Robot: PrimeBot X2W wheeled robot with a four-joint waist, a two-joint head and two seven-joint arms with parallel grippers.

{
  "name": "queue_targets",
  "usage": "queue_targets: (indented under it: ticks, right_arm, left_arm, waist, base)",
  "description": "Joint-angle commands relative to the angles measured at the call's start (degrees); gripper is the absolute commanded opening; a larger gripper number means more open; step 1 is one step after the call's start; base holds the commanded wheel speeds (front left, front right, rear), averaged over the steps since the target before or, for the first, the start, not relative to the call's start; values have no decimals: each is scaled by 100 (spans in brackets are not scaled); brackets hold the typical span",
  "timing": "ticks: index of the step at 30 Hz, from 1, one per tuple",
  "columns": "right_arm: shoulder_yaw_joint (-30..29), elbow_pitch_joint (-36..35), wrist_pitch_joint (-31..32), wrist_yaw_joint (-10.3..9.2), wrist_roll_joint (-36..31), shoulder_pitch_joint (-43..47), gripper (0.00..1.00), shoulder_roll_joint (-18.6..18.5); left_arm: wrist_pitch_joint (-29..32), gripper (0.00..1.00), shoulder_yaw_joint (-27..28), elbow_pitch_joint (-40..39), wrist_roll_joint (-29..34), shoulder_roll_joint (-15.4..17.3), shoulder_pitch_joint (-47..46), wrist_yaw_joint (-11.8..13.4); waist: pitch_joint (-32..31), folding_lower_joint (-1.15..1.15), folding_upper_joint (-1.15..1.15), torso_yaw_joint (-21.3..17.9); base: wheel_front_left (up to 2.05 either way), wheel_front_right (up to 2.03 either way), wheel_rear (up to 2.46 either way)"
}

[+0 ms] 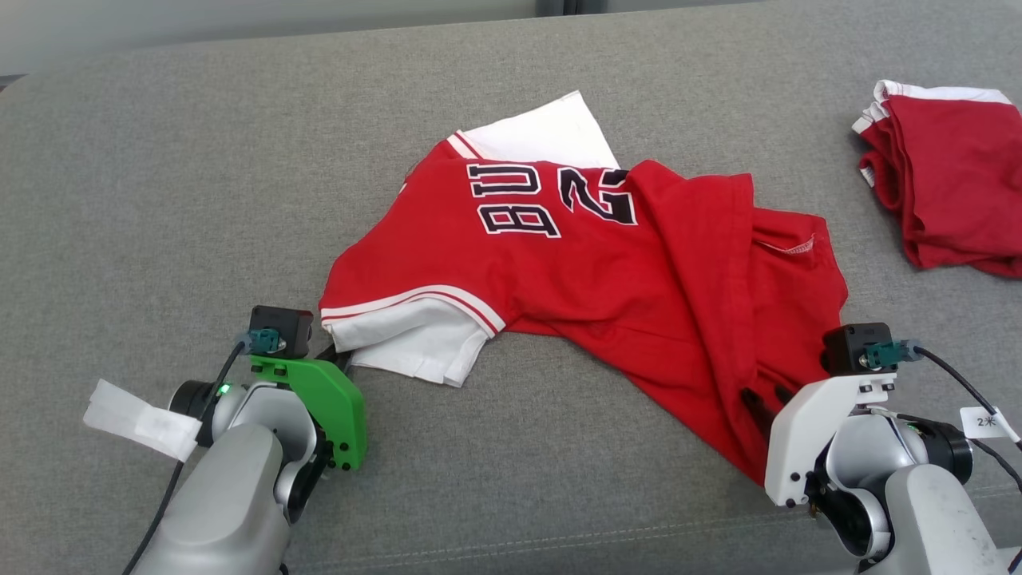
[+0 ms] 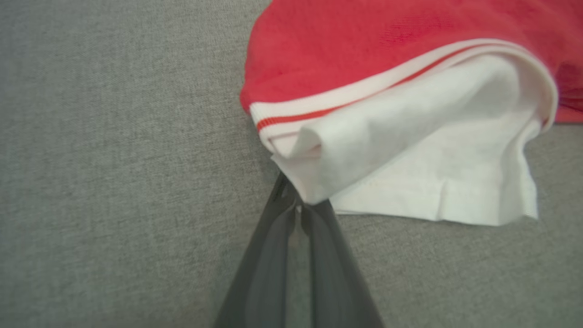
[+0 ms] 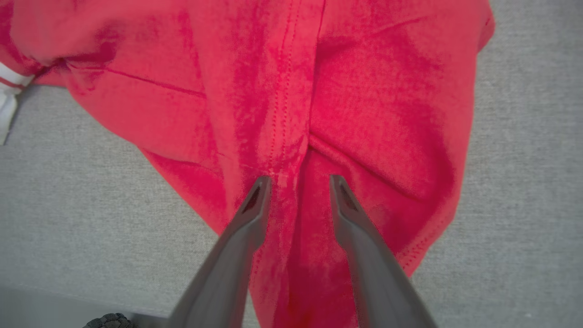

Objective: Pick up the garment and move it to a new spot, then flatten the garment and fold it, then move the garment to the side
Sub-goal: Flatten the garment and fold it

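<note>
A red cloth jersey [image 1: 607,271] with white sleeves and dark letters lies crumpled in the middle of the head view. It rests on a grey cloth surface [image 1: 200,160]. The left gripper [image 1: 339,357] is at the lower left, under a green plastic bracket [image 1: 323,399]. Its tips reach the corner of the near white sleeve [image 1: 415,347]. They are mostly hidden here, so they only seem to be pinched together. The right gripper [image 1: 762,395] is at the lower right, in front of a white plastic bracket [image 1: 814,423]. Its dark tips sit on the red bottom edge of the jersey. A folded pile of red and white cloth [image 1: 950,184] lies at the upper right, well apart from the jersey.

In the left wrist view, the two dark fingers [image 2: 328,255] of the left gripper [image 2: 298,205] rise from the bottom middle. They are squeezed tight on a corner of the white sleeve [image 2: 432,150]. The sleeve spreads out to the right. The red part of the jersey [image 2: 364,45], with a white and red stripe, is at the upper right.

In the right wrist view, the right gripper [image 3: 300,182] has its fingers [image 3: 360,237] spread apart and holds nothing. The tips rest on the red jersey [image 3: 387,114]. A raised fold with a stitched seam runs up between them. Grey cloth [image 3: 528,182] shows on both sides.
</note>
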Motion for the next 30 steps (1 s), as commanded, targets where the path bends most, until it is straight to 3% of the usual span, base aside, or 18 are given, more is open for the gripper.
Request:
queue_targets:
  ticks: [1, 6, 11, 13, 17, 18, 19, 20, 30]
  right_arm:
    - [1, 46, -7, -5, -41, -77, 49, -17]
    - [68, 320, -57, -5, 61, -236, 45, -15]
    - [57, 493, -116, -5, 10, -347, 48, -15]
    - [90, 549, -117, -5, 7, -365, 36, -14]
    - [147, 620, -157, -5, 47, -417, 34, -14]
    - [163, 626, -159, -5, 48, -418, 24, -13]
    - [191, 632, -138, -5, 53, -414, 7, -12]
    - [201, 617, -139, -5, 68, -415, 0, -12]
    - [165, 312, -231, -5, 107, -353, 0, -14]
  left_arm:
    - [-21, 0, 1, 31, -9, 27, -92, 29]
    - [-17, 0, -41, 52, -24, 13, -166, 32]
    - [-36, 0, -61, 73, -43, 20, -198, 40]
    - [-44, 0, -66, 80, -50, 31, -210, 47]
    - [-75, 0, -71, 97, -62, 34, -230, 75]
    - [-81, 0, -74, 104, -68, 31, -231, 77]
    - [-83, 0, -76, 111, -79, 27, -231, 78]
    - [-78, 0, -79, 115, -92, 22, -228, 78]
    - [-269, 0, -2, 53, -198, 28, -182, 148]
  waist:
    - [18, 0, 0, 10]
    - [95, 0, 0, 58]
    - [144, 0, 0, 90]
    - [163, 0, 0, 99]
    - [179, 0, 0, 119]
    - [177, 0, 0, 124]
    - [173, 0, 0, 128]
    - [168, 0, 0, 131]
    - [43, 0, 0, 134]
  base:
    - [0, 0, 0]
    - [0, 0, 0]
    - [0, 0, 0]
    - [0, 0, 0]
    - [0, 0, 0]
    - [0, 0, 0]
    - [0, 0, 0]
    - [0, 0, 0]
    - [0, 0, 0]
